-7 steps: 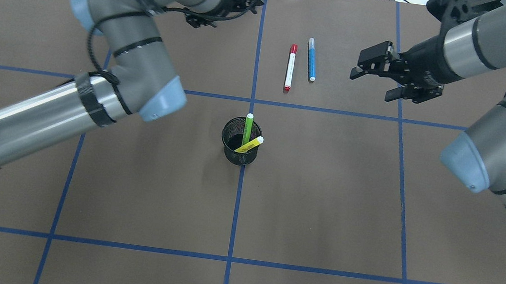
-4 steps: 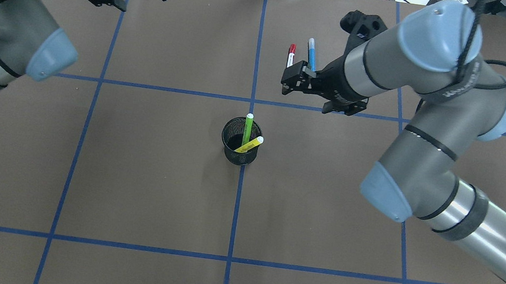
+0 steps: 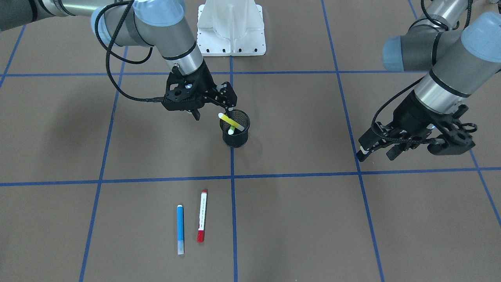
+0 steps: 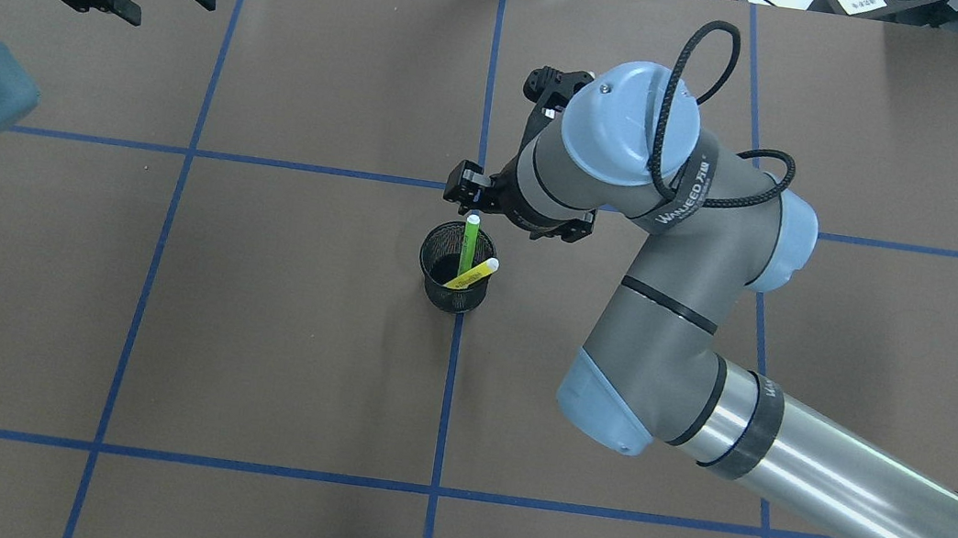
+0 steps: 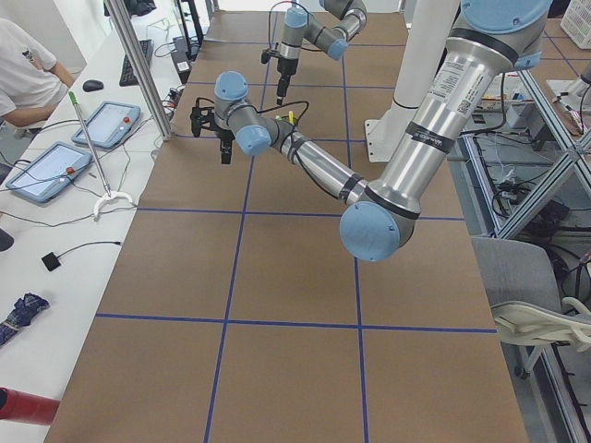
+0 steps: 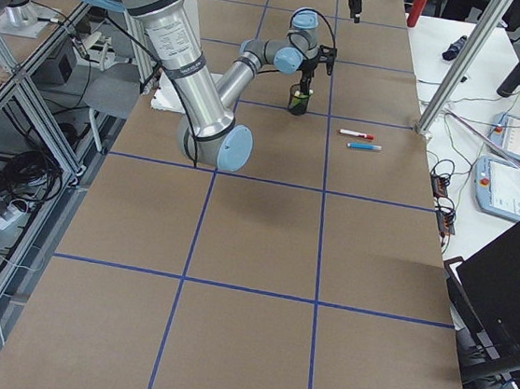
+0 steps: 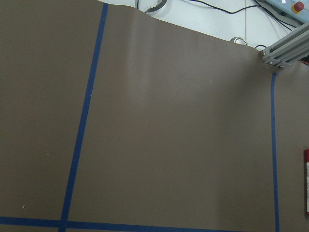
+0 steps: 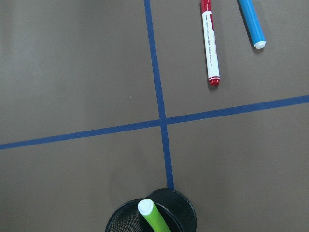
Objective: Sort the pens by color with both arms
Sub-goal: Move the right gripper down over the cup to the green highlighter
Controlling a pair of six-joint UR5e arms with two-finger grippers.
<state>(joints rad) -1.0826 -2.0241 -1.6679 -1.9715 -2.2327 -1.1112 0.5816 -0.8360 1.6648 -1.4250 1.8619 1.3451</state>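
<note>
**We are watching the right gripper [image 3: 213,112] hovering beside the mesh cup [image 4: 439,290] at the tabletop's middle, jaws apart.**
Two pens, green [image 4: 469,245] and yellow [image 4: 472,276], are standing inside, seemingly next for sorting. Two more, red [image 3: 202,215] and blue [image 3: 180,229], are lying toward the far edge. The left gripper [image 3: 375,154], jaws spread and empty, is hanging near the far-left corner, probably keeping clear.

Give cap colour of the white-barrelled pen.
Red. The white-barrelled pen shows best in the right wrist view.
</note>
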